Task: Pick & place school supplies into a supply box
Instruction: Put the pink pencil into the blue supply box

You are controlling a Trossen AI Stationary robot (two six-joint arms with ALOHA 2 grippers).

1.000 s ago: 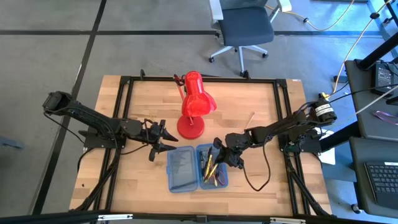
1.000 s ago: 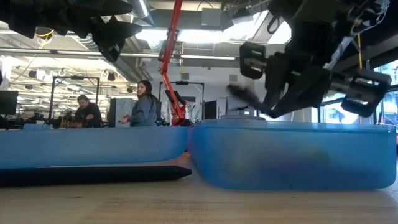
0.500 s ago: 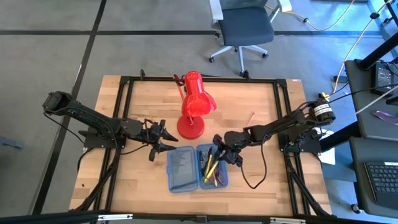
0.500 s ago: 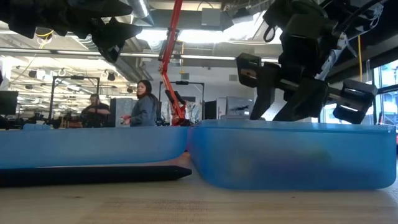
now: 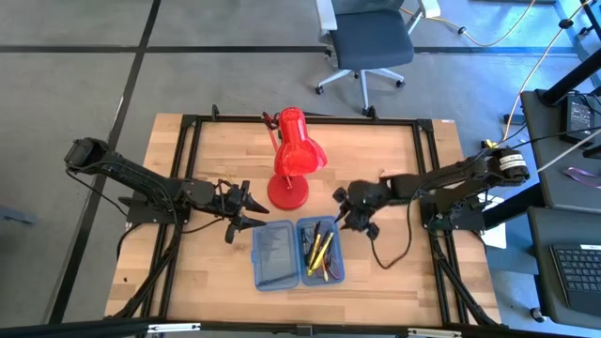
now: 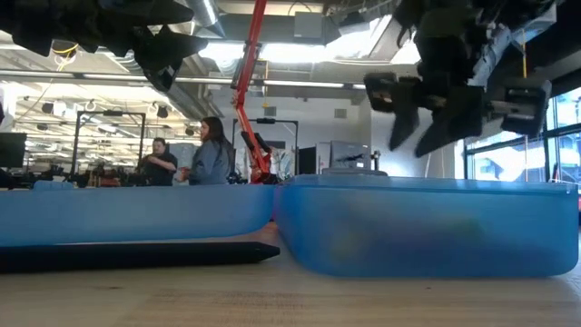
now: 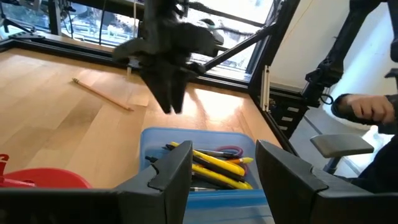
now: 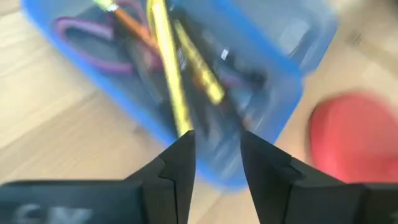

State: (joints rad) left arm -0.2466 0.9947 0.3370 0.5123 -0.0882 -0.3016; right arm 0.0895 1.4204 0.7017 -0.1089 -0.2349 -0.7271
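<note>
Lifting away from the box [image 5: 299, 253], the right gripper [image 5: 349, 208] is now seen above the table just past the box's 1 o'clock corner, whereas a second ago it was down over the right half with something dark in its jaws. Those jaws are now parted by a narrow gap and nothing is held between them; in the right wrist view the two fingers [image 8: 178, 167] frame the filled half from above without touching it.

The pens [image 5: 318, 251], yellow, black and orange, are lying in the right half together with the purple scissors [image 5: 333, 271]. The left half is seen with only a dark patch inside.

One wooden pencil [image 5: 378, 178] is left on the table at 1 o'clock from the box, well apart from it. The red lamp [image 5: 295, 158] stands at 12 o'clock.

The left gripper [image 5: 246, 208] has not shifted: it hangs near the box's 10 o'clock corner, jaws parted and empty.
</note>
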